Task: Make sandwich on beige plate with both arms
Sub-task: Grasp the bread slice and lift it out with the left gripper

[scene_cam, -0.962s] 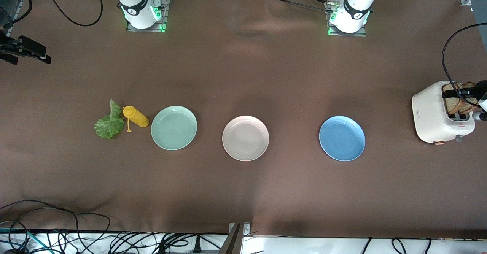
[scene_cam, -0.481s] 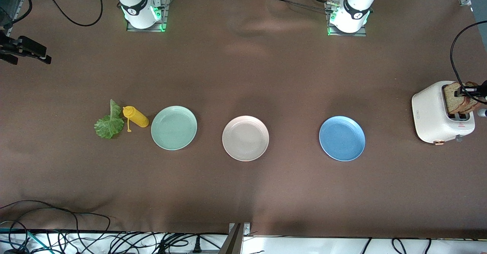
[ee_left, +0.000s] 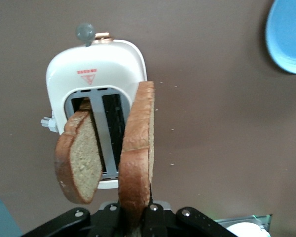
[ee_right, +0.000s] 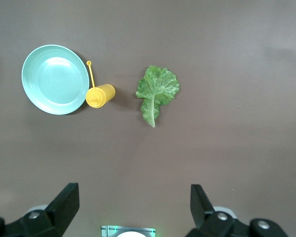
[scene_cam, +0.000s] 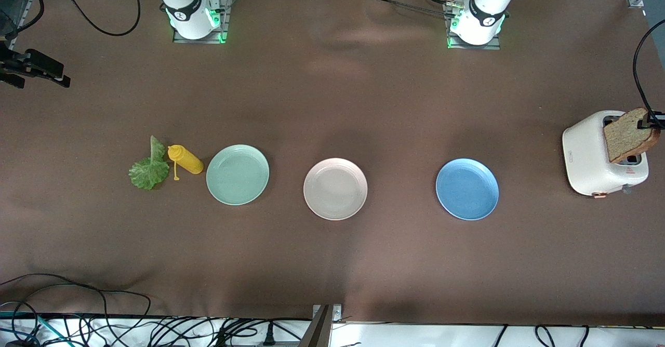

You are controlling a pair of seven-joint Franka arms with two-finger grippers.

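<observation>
Front view: the beige plate [scene_cam: 335, 188] is bare, between the mint-green plate [scene_cam: 238, 174] and the blue plate [scene_cam: 467, 189]; assembly has not begun. One bread slice [scene_cam: 630, 134] hangs over the toaster [scene_cam: 592, 152].

Left wrist view: the left gripper [ee_left: 133, 217] is clamped on that slice; a second slice [ee_left: 80, 157] leans from a slot.

Right wrist view: the right gripper [ee_right: 133, 205] waits, fingers apart, high above the lettuce leaf [ee_right: 157, 92] and the squeeze bottle [ee_right: 100, 95].
</observation>
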